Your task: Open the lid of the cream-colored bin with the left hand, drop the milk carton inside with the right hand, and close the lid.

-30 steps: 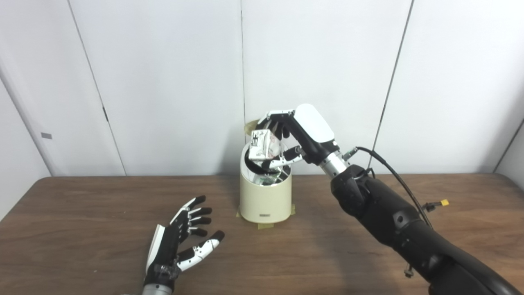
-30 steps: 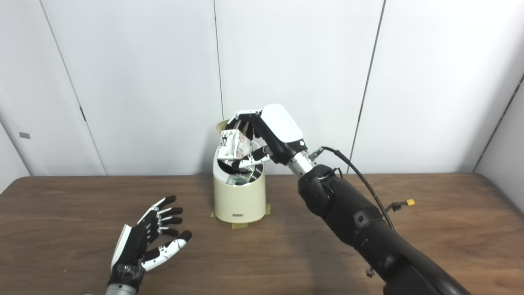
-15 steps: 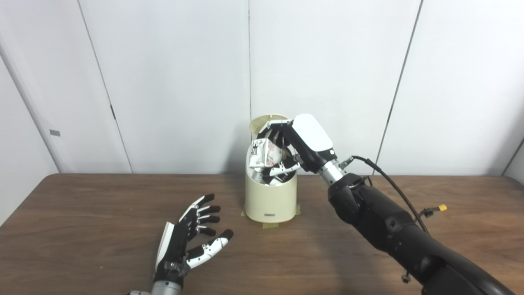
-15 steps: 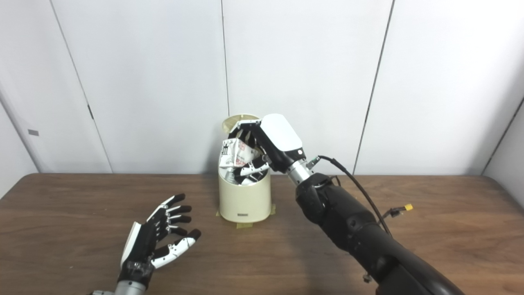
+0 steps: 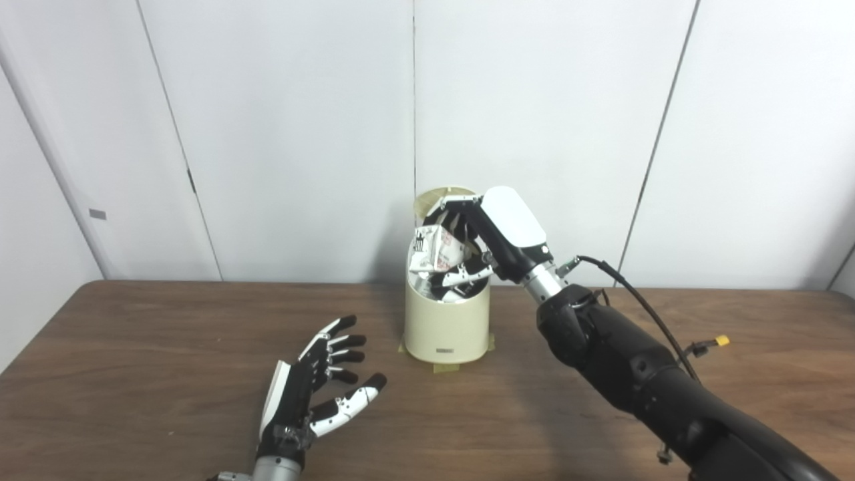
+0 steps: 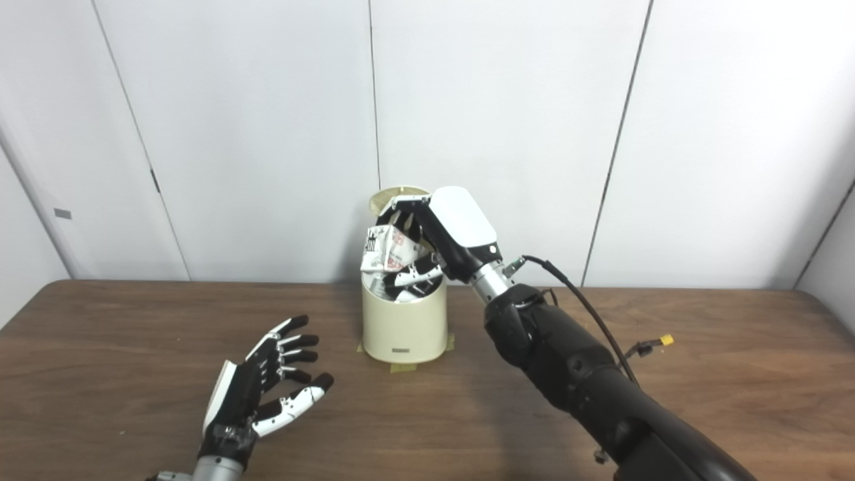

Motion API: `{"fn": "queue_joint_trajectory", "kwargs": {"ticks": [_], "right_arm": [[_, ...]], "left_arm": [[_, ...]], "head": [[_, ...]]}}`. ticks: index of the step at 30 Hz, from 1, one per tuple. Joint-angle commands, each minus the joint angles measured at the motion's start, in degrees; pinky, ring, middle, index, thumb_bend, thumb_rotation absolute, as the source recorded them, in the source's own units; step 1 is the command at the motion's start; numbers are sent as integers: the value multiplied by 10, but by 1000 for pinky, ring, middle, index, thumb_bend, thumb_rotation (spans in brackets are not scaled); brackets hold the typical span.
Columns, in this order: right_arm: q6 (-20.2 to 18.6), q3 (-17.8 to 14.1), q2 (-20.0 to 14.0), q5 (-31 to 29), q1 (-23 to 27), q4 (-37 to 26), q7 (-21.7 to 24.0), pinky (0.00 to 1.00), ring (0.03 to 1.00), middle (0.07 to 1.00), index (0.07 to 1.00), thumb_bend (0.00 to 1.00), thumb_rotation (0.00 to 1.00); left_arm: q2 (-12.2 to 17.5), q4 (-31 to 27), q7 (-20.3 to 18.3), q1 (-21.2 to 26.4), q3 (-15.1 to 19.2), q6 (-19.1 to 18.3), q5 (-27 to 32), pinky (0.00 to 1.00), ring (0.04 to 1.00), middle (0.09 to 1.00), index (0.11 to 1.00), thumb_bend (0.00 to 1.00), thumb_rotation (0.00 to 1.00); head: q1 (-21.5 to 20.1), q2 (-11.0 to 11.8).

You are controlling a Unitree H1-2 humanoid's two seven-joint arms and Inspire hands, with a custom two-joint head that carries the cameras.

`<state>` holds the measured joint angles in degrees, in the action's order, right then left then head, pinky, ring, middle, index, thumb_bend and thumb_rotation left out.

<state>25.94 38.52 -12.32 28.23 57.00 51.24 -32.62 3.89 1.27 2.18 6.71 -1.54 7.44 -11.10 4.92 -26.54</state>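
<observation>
Brown tabletop (image 5: 133, 347) carrying cream-colored bin (image 5: 446, 327) near far edge, taped down. Lid (image 5: 431, 199) raised upright behind bin mouth. Right hand (image 5: 491, 234) over bin mouth, clamped on milk carton (image 5: 433, 248), carton just above rim, tilted. Left hand (image 5: 314, 391) near-left of bin, fingers spread, holding nothing.

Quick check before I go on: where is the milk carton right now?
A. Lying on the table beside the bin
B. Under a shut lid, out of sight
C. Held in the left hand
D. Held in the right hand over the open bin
D: the right hand is shut on the carton above the bin's open mouth.
</observation>
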Motion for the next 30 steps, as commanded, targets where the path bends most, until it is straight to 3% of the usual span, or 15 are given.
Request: {"fn": "queue_joint_trajectory", "kwargs": {"ticks": [1, 5, 6, 9, 18, 26, 30], "right_arm": [[10, -13, -4, -6, 37, -7, 3, 267, 326, 433, 518, 522, 0], [-11, -33, -5, 35, 35, -5, 43, 328, 414, 458, 530, 523, 8], [-19, -38, -6, 45, 32, -10, 53, 409, 498, 569, 654, 751, 134], [-25, -55, -9, 64, 24, -22, 65, 461, 554, 640, 720, 852, 184], [-32, -94, -13, 99, 12, -32, 93, 505, 612, 694, 731, 877, 198], [-36, -116, -14, 115, -3, -57, 115, 497, 601, 696, 736, 879, 200], [-15, -132, -14, 112, -15, -74, 105, 488, 587, 683, 726, 870, 208]], "left_arm": [[-1, -14, 4, 0, -1, 6, -2, 587, 711, 766, 859, 637, 164], [1, -14, 3, 0, 0, 5, -1, 590, 709, 763, 858, 640, 172], [1, -13, 3, 0, 0, 5, -1, 587, 705, 760, 856, 642, 168], [2, -13, 3, 0, 1, 6, -1, 587, 703, 758, 855, 642, 164], [4, -11, 1, 0, 2, 4, 0, 586, 706, 763, 852, 640, 164], [4, -13, 3, 0, 2, 0, -4, 589, 709, 763, 851, 649, 186], [6, -10, 1, 1, 2, 5, 0, 601, 714, 765, 852, 645, 185]], "head": [[0, -1], [-1, -2], [-2, -2], [-4, -3], [-6, -3], [-6, -3], [-7, -2]]}}
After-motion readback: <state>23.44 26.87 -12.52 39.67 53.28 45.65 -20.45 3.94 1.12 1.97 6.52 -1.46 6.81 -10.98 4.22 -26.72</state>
